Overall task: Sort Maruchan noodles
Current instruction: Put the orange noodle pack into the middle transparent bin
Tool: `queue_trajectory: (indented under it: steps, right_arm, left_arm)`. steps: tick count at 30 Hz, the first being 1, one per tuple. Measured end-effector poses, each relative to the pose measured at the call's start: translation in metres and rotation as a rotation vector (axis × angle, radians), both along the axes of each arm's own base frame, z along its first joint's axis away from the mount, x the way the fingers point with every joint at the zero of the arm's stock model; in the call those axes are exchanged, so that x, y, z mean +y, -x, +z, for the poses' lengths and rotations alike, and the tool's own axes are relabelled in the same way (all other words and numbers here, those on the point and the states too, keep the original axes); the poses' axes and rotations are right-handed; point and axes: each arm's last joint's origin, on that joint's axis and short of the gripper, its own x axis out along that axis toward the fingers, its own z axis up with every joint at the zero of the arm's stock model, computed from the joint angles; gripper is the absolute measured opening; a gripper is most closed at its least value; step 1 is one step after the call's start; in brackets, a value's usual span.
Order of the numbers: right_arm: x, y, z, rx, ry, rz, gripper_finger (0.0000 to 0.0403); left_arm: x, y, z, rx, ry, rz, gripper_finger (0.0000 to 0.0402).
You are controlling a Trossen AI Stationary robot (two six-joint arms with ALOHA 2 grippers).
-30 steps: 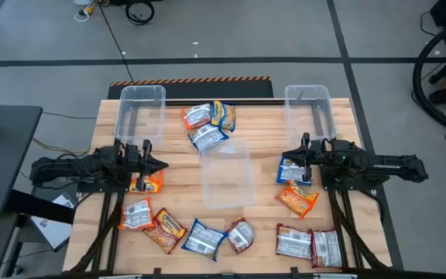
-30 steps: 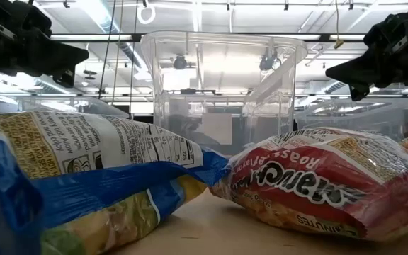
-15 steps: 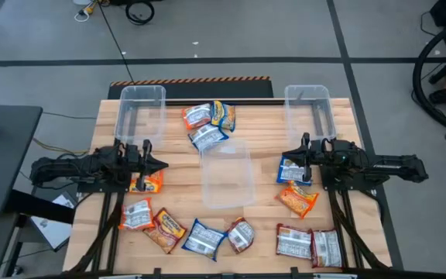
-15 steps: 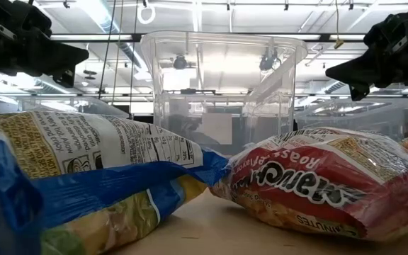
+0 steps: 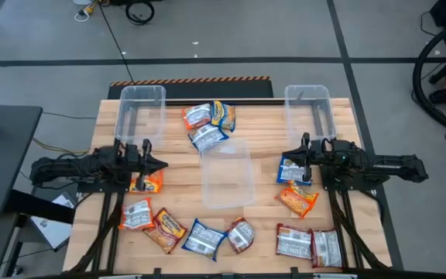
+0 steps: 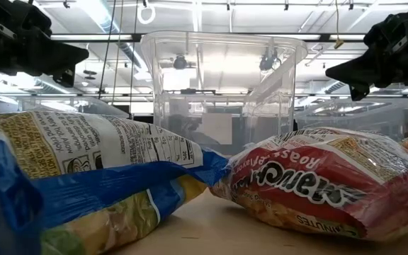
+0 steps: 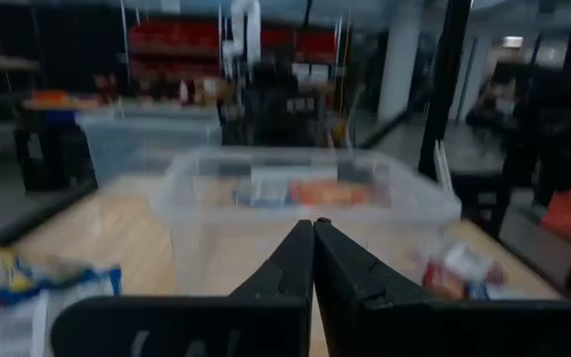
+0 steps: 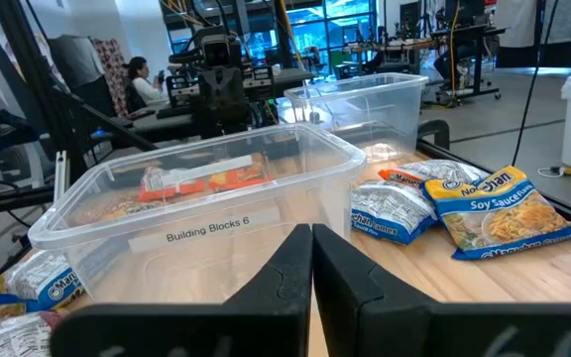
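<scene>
Tabletop noodles [image 5: 296, 200] beneath right pincer [image 5: 288, 155].

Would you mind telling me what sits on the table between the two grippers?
In the high view, a clear plastic bin stands mid-table between the left gripper and right gripper, both shut; it looks empty.

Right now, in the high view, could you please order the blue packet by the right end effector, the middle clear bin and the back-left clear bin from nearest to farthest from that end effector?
From the right end effector:
1. Blue packet, just beside it.
2. Middle clear bin, at the table's centre.
3. Back-left clear bin, far corner on the left arm's side.
</scene>
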Motion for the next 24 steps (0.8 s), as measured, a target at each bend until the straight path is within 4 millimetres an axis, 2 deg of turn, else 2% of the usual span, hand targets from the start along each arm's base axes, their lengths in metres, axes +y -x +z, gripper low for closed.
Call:
queue_trajectory:
  steps: [6, 8, 12, 18, 24]
  right_arm:
    - [0.0, 0.0, 0.0, 0.0, 0.0, 0.0, 0.0018]
    - [0.0, 0.0, 0.0, 0.0, 0.0, 0.0, 0.0018]
    - [0.0, 0.0, 0.0, 0.0, 0.0, 0.0, 0.0018]
    - [0.0, 0.0, 0.0, 0.0, 0.0, 0.0, 0.0018]
    - [0.0, 0.0, 0.0, 0.0, 0.0, 0.0, 0.0018]
  left_arm:
    - [-0.007, -0.001, 0.01, -0.095, 0.127, -0.146, 0.0011]
    - [-0.01, -0.003, 0.011, -0.094, 0.145, -0.136, 0.0007]
    - [-0.019, -0.01, 0.005, -0.017, 0.18, -0.06, 0.0005]
    - [-0.043, -0.019, -0.005, 0.125, 0.218, -0.058, 0.0004]
    - [-0.071, -0.024, 0.001, 0.21, 0.174, -0.021, 0.0003]
